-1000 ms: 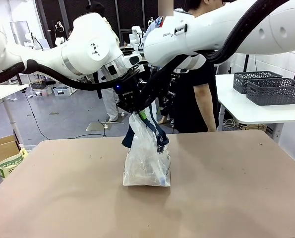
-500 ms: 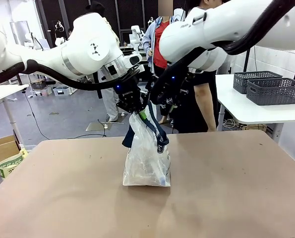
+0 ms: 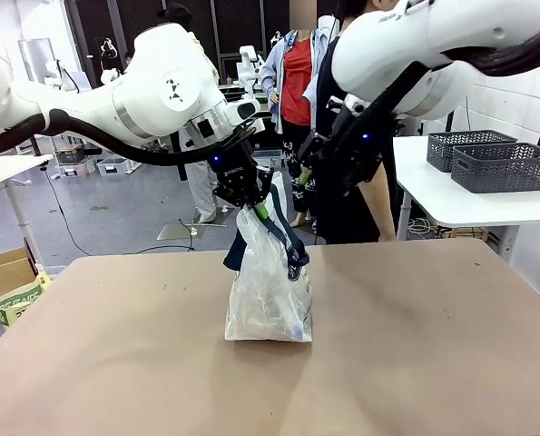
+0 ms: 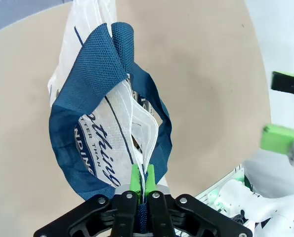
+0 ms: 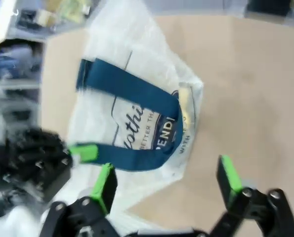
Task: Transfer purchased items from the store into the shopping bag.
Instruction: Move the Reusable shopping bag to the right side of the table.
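- The right gripper has let go and pulled up and away to the right of the tall translucent whitish plastic shopping bag; its green-padded jaws now stand wide apart with nothing between them, as the right wrist view shows.
- A second ago that gripper was down at the bag's mouth, close against the left gripper; now the two are apart.
- The left gripper stays pinched shut on the bag's top edge, the thin plastic caught between its pads, with the dark navy strap handles looping just below its fingers.
- The bag stands upright on the tan table, directly beneath the left gripper, unmoved.
- I'd judge an item was just dropped in, or the mouth was released.
- Two dark grey lattice-mesh plastic baskets sit well off beyond the right gripper, on a white side table.
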### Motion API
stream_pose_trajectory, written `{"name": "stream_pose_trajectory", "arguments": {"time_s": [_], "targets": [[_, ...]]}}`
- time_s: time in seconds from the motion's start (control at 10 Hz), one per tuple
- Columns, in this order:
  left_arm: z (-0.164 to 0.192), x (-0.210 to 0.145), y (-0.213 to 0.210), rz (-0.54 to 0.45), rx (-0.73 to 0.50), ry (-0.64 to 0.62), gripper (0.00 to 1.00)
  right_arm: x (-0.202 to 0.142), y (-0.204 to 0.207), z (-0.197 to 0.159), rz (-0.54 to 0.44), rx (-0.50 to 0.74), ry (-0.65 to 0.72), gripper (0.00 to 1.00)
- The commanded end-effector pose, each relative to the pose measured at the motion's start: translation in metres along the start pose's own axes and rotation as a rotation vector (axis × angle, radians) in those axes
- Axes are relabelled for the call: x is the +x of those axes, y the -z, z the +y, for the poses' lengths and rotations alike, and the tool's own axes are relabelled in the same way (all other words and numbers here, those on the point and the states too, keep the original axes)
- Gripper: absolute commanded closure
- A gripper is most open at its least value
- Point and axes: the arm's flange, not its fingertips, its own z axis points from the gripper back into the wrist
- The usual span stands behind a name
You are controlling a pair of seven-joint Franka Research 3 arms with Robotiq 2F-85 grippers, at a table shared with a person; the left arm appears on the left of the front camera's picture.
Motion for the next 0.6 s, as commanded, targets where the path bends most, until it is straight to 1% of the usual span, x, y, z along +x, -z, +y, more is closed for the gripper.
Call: {"name": "stream_pose_trajectory", "arguments": {"time_s": [0.0,0.1,0.2,0.3,0.4,0.5], "targets": [[0.0,0.0,-0.002,-0.001,-0.009,-0.007,1.0,-0.026,-0.011,-0.02,-0.054,0.194,-0.284,0.0],[0.0,0.0,-0.002,-0.001,-0.009,-0.007,1.0,-0.028,-0.017,-0.032,-0.052,0.237,-0.405,0.0],[0.0,0.0,-0.002,-0.001,-0.009,-0.007,1.0,-0.028,-0.023,-0.039,-0.045,0.272,-0.494,0.0],[0.0,0.0,-0.002,-0.001,-0.009,-0.007,1.0,-0.024,-0.026,-0.044,-0.067,0.31,-0.559,0.0],[0.0,0.0,-0.002,-0.001,-0.009,-0.007,1.0,-0.016,-0.03,-0.047,-0.081,0.332,-0.547,0.0],[0.0,0.0,-0.002,-0.001,-0.009,-0.007,1.0,-0.008,-0.032,-0.045,-0.083,0.296,-0.535,0.0]]}}
